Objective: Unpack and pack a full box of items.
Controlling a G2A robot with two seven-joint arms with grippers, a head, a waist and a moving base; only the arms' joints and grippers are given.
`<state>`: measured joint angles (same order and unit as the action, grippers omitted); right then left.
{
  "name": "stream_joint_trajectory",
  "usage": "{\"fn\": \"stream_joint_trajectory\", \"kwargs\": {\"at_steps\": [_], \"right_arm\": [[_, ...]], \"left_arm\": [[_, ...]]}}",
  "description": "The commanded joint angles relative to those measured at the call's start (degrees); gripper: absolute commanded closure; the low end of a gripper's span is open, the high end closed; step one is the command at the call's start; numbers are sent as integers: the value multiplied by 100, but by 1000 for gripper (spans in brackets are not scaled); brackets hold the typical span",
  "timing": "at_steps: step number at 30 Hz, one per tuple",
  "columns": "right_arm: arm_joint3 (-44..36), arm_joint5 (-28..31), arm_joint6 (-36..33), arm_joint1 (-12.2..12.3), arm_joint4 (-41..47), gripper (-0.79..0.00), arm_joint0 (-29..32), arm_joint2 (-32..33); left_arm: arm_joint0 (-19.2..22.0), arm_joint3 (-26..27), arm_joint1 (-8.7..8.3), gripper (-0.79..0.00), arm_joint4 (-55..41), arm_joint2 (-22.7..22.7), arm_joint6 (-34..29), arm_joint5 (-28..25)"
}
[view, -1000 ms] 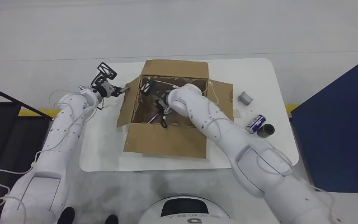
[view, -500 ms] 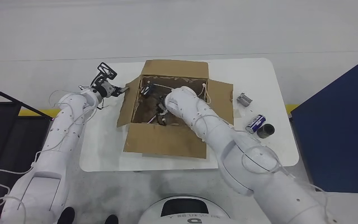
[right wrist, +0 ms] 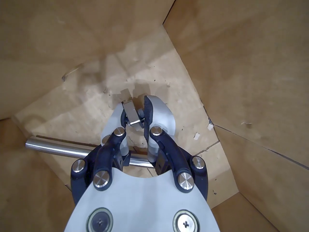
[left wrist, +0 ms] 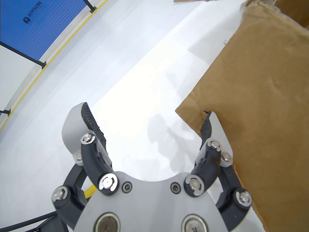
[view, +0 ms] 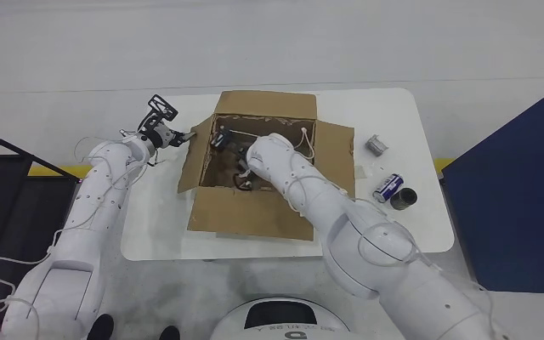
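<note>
R gripper [right wrist: 137, 106] is down inside the cardboard box [view: 252, 216], clamped on a small metal block [right wrist: 131, 116] just off the box floor, near a corner. A steel rod [right wrist: 53, 147] lies on the floor right beneath the fingers, so lift straight up first. Don't sweep sideways or you'll likely drag the rod w/ you. The block sits toward the fingertips and looks a bit tilted (grip seems shallow, my guess), so go slow & avoid bumping the box walls on the way out. Clear the rim before you swing over the table [view: 399, 119]. Then set it down beside the parts lying there: small grey fitting [view: 375, 144], blue cylinder [view: 388, 185], dark ring [view: 405, 198]. Leave a gap so nothing rolls. L gripper [left wrist: 147, 113] is spread wide, gripping nothing, outside the box w/ one pad against the edge of the side flap [left wrist: 253, 97]. Use it to steady the box if it shifts during the lift. At least the rod is left inside, probably your next pick.
</note>
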<state>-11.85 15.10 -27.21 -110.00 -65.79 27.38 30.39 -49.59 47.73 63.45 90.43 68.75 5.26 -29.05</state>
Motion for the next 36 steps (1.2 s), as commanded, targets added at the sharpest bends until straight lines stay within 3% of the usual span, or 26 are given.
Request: {"fn": "stream_joint_trajectory", "kwargs": {"at_steps": [1, 13, 20, 24, 36], "right_arm": [[22, 37, 99, -3, -8, 0, -21, 9], [-39, 757, 1099, 183, -208, 0, -62, 50], [-235, 655, 1662, 373, -329, 0, 56, 122], [-458, 567, 1748, 487, -388, 0, 150, 176], [-477, 576, 1783, 490, -372, 0, 170, 184]], "left_arm": [[0, 0, 0, -785, 0, 0, 0, 0], [0, 0, 0, -785, 0, 0, 0, 0], [0, 0, 0, -785, 0, 0, 0, 0], [0, 0, 0, -785, 0, 0, 0, 0], [0, 0, 0, -785, 0, 0, 0, 0]]}}
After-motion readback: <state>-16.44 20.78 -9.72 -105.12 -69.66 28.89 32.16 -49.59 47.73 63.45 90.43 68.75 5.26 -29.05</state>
